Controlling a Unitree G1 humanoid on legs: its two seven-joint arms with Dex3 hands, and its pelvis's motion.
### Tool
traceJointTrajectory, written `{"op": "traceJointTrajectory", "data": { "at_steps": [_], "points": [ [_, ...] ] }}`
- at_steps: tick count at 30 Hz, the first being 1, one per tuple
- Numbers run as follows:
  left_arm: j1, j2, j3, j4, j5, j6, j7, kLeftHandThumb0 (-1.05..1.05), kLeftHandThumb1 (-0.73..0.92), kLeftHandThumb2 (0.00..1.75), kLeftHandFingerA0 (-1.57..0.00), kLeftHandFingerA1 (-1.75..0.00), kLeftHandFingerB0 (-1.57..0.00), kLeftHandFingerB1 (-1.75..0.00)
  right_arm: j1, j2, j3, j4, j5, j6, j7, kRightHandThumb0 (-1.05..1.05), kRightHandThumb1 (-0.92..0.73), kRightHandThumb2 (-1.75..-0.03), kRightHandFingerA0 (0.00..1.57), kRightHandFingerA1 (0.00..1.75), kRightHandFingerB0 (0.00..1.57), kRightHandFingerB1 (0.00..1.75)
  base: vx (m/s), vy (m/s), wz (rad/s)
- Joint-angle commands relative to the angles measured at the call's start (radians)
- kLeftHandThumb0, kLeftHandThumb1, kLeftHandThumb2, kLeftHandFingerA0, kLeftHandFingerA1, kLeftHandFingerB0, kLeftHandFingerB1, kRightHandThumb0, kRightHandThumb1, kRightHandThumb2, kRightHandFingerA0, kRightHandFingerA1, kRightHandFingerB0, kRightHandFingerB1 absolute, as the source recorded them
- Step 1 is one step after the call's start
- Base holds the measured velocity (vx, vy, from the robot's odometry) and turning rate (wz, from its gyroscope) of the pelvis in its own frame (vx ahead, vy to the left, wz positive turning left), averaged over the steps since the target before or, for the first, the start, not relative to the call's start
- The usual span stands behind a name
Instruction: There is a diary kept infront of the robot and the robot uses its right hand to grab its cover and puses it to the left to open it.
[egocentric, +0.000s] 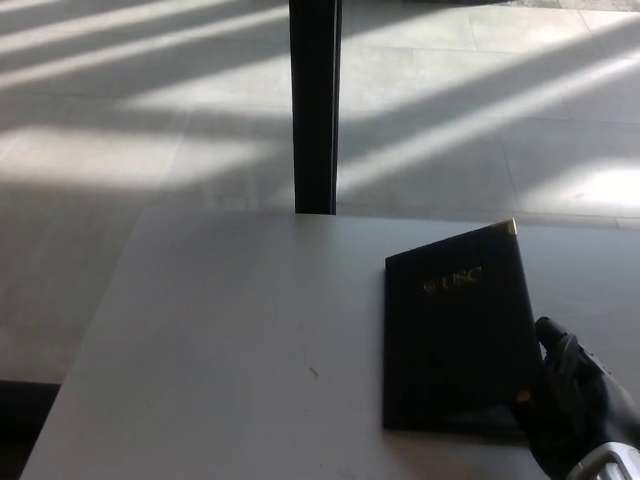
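A dark diary (455, 335) with gold corner caps and a gold "USC" stamp lies on the grey table (220, 340), right of centre. Its cover is tilted up along the right edge, with the spine side down on the left. My right hand (575, 400) comes in from the lower right, and its black fingers are shut on the cover's lower right corner. The pages under the lifted cover are hidden in shadow. My left hand does not show.
A black vertical post (315, 105) stands just beyond the table's far edge, in line with the table's middle. Behind it is a tiled floor (150, 120) striped with sunlight. The table's left edge runs diagonally at the lower left.
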Motion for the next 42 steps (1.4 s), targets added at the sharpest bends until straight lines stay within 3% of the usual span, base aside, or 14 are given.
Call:
{"op": "traceJointTrajectory", "data": {
  "at_steps": [1, 2, 8, 9, 11, 17, 25, 26, 28, 29, 30, 37, 38, 42],
  "points": [
    [0.003, 0.025, -0.007, 0.012, 0.010, -0.013, 0.011, -0.88, 0.92, 1.43, -0.59, -1.13, -0.48, -0.99, -0.012, 0.068, 0.048, 0.009, -0.008, 0.009, -0.003, -0.65, -0.92, -0.76, 0.40, 0.73, 0.31, 0.49, 0.00, 0.000, 0.00],
    [0.006, 0.027, -0.011, 0.011, 0.014, -0.011, 0.014, -0.95, 0.92, 1.03, -0.42, -1.28, -0.30, -1.17, -0.019, 0.073, 0.071, 0.005, -0.004, 0.001, 0.016, -0.68, -0.92, -0.76, 0.35, 0.72, 0.25, 0.47, 0.00, 0.000, 0.00],
    [0.014, 0.034, -0.008, 0.016, 0.003, -0.009, -0.010, -0.97, 0.92, 1.02, -0.39, -1.31, -0.29, -1.21, -0.065, 0.091, 0.132, -0.010, -0.004, -0.005, -0.013, -0.67, -0.92, -0.78, 0.33, 0.71, 0.22, 0.47, 0.00, 0.000, 0.00],
    [0.014, 0.035, -0.010, 0.016, 0.006, -0.007, 0.001, -0.88, 0.92, 1.42, -0.61, -1.15, -0.47, -0.99, -0.078, 0.096, 0.141, -0.016, -0.002, 0.002, -0.024, -0.68, -0.92, -0.78, 0.35, 0.74, 0.23, 0.47, 0.00, 0.000, 0.00],
    [0.015, 0.035, -0.013, 0.012, 0.008, -0.003, 0.009, -0.89, 0.92, 1.43, -0.60, -1.16, -0.46, -0.98, -0.096, 0.099, 0.157, -0.021, -0.004, -0.002, -0.030, -0.68, -0.92, -0.78, 0.35, 0.76, 0.23, 0.47, 0.00, 0.000, 0.00],
    [0.022, 0.040, -0.017, 0.025, 0.006, -0.012, -0.017, -0.98, 0.92, 1.01, -0.39, -1.31, -0.28, -1.19, -0.129, 0.090, 0.212, -0.036, -0.033, 0.000, -0.044, -0.68, -0.92, -0.81, 0.35, 0.81, 0.24, 0.53, 0.00, 0.000, 0.00],
    [0.015, 0.053, -0.039, 0.021, 0.022, -0.003, -0.005, -1.03, 0.90, 1.16, -0.40, -1.13, -0.38, -1.04, -0.120, 0.032, 0.309, -0.036, -0.108, 0.005, 0.013, -0.68, -0.92, -0.78, 0.35, 0.84, 0.24, 0.53, 0.00, 0.000, 0.00],
    [0.014, 0.056, -0.043, 0.021, 0.022, -0.001, -0.008, -1.04, 0.90, 1.15, -0.40, -1.14, -0.37, -1.04, -0.123, 0.021, 0.324, -0.024, -0.137, 0.001, 0.012, -0.51, -0.76, -1.17, 0.48, 0.79, 0.18, 0.55, 0.00, 0.000, 0.00],
    [0.008, 0.061, -0.045, 0.029, 0.022, -0.004, -0.001, -0.98, 0.92, 1.02, -0.39, -1.29, -0.28, -1.16, -0.135, -0.014, 0.353, 0.007, -0.185, -0.009, 0.030, -0.51, -0.76, -1.18, 0.50, 0.80, 0.18, 0.55, 0.00, 0.000, 0.00],
    [0.005, 0.064, -0.047, 0.030, 0.024, 0.000, 0.006, -0.87, 0.91, 1.42, -0.59, -1.12, -0.47, -0.98, -0.140, -0.028, 0.363, 0.018, -0.200, -0.014, 0.039, -0.66, -0.92, -0.82, 0.41, 0.85, 0.25, 0.54, 0.00, 0.000, 0.00],
    [0.001, 0.070, -0.053, 0.031, 0.028, 0.002, 0.004, -0.97, 0.92, 1.03, -0.40, -1.29, -0.30, -1.20, -0.160, -0.067, 0.394, 0.050, -0.248, -0.014, 0.053, -0.52, -0.78, -1.19, 0.53, 0.81, 0.18, 0.55, 0.00, 0.000, 0.00],
    [0.000, 0.079, -0.075, 0.016, 0.039, 0.000, 0.010, -1.01, 0.92, 1.04, -0.44, -1.22, -0.39, -1.11, -0.232, -0.224, 0.575, 0.171, -0.437, -0.080, 0.134, -0.65, -0.92, -0.87, 0.47, 0.84, 0.33, 0.61, 0.00, 0.000, 0.00],
    [-0.005, 0.085, -0.077, 0.025, 0.042, -0.003, 0.008, -0.92, 0.92, 1.44, -0.57, -1.16, -0.45, -1.01, -0.254, -0.266, 0.636, 0.190, -0.493, -0.092, 0.155, -0.62, -0.80, -1.20, 0.55, 0.82, 0.28, 0.61, 0.00, 0.000, 0.00],
    [-0.028, 0.095, -0.082, 0.050, 0.048, -0.003, 0.009, -0.97, 0.92, 1.03, -0.37, -1.27, -0.31, -1.21, -0.305, -0.343, 0.760, 0.176, -0.568, -0.035, 0.185, -0.69, -0.92, -0.77, 0.42, 0.74, 0.30, 0.54, 0.00, 0.000, 0.00]
  ]
}}
